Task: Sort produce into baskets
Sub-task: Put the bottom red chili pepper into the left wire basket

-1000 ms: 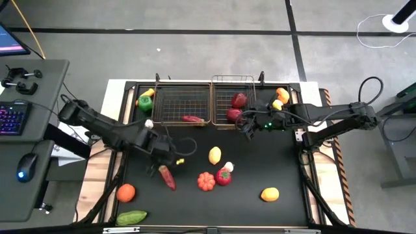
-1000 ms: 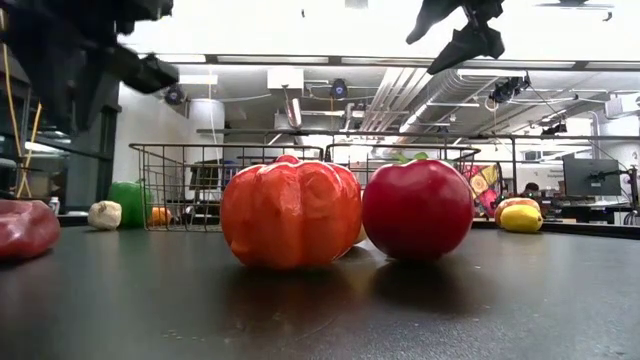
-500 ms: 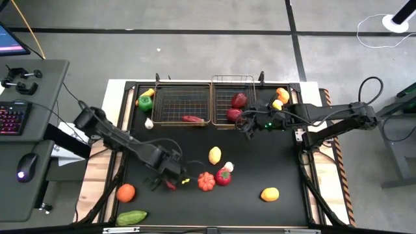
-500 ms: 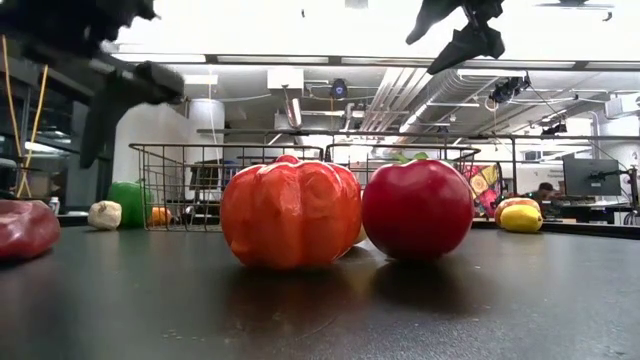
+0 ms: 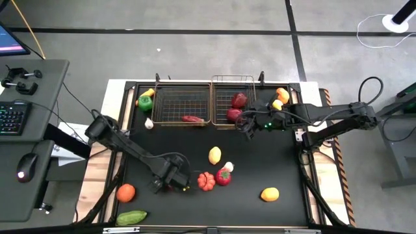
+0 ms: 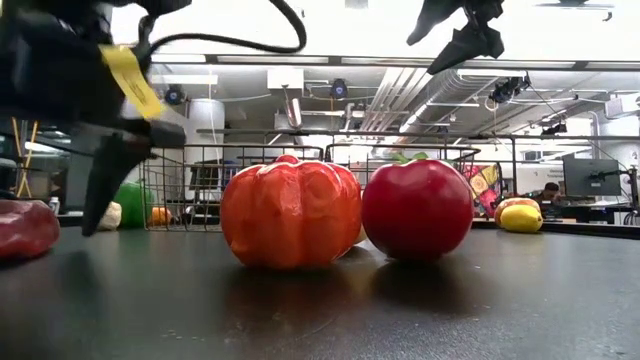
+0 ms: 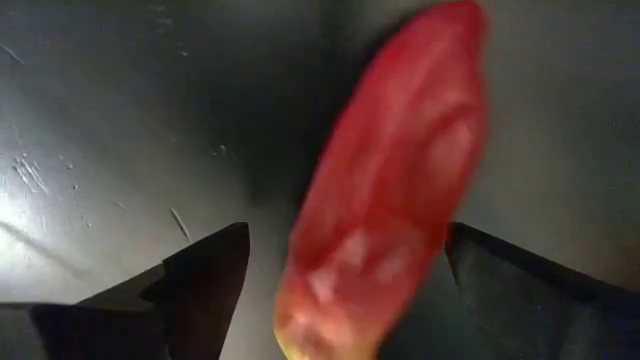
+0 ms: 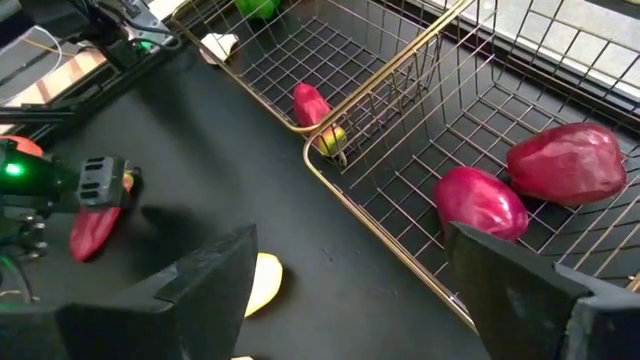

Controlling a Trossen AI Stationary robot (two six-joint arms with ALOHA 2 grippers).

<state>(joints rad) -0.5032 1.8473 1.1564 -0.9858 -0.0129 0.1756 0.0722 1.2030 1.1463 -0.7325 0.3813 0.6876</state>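
Observation:
A long red pepper (image 7: 390, 180) lies flat on the black table. My left gripper (image 7: 345, 240) is low over it, open, with one finger on each side; I cannot tell whether either finger touches it. In the high view this gripper (image 5: 170, 180) is at the near middle left and covers most of the pepper. My right gripper (image 5: 247, 127) hangs open and empty just in front of the right basket (image 5: 242, 79), which holds two dark red pieces (image 8: 480, 200). The left basket (image 5: 162, 104) holds one red pepper (image 5: 192, 119).
A ribbed orange-red piece (image 5: 206, 181), a red piece with a green stem (image 5: 223, 177) and a lemon (image 5: 214, 155) lie right of my left gripper. An orange (image 5: 126, 192), a green piece (image 5: 131, 217) and another lemon (image 5: 270, 194) sit near the front. More produce flanks the baskets.
My left gripper has gone toward the table's near edge and a little right, and has come down over the long red pepper, which has stayed where it was. My right arm has kept still.

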